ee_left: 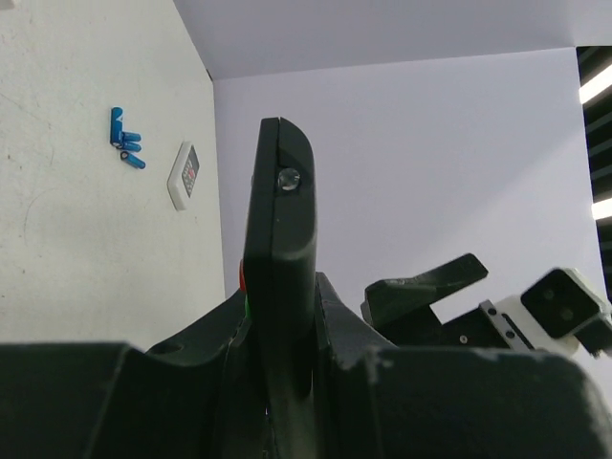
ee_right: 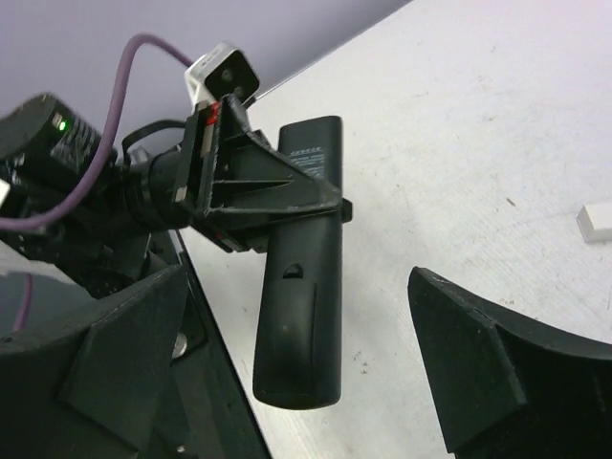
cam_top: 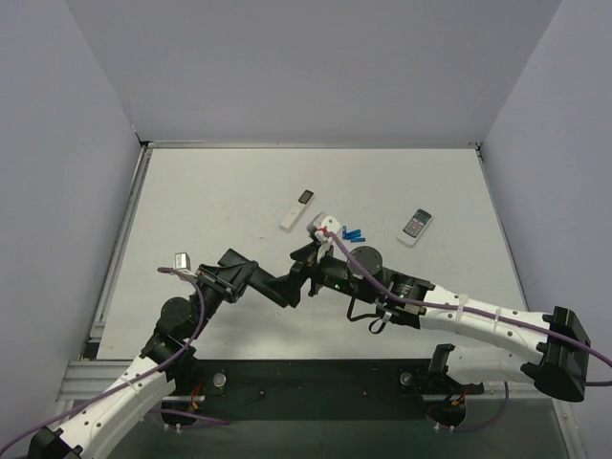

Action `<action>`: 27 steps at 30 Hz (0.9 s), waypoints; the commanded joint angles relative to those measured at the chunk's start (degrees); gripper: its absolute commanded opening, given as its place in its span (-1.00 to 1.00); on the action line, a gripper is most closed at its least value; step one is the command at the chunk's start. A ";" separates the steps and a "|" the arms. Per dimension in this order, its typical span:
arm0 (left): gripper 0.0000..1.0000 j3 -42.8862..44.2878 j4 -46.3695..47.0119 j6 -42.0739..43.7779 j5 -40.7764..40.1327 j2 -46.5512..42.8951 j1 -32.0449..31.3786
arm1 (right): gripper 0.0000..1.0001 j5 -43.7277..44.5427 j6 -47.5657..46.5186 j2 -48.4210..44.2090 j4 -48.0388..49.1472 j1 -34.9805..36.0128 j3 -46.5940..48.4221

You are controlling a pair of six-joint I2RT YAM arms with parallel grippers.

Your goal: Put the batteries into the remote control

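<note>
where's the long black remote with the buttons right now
In the right wrist view the long black remote is clamped in the left gripper, directly before the open right gripper.

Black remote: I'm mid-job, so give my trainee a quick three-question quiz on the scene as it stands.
1. Which gripper holds the remote? A left, B right, C neither.
2. True or false: the right gripper stands open with nothing in it.
3. Fill in: the cells lying on the table near the short white remote are coloured ___.
Key: 1 A, the left gripper. 2 true. 3 blue.
</note>
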 commanded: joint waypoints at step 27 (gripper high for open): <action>-1.00 0.61 20.33 7.17 2.93 4.00 -0.10 | 0.28 -30.82 37.28 11.67 1.65 -13.75 4.30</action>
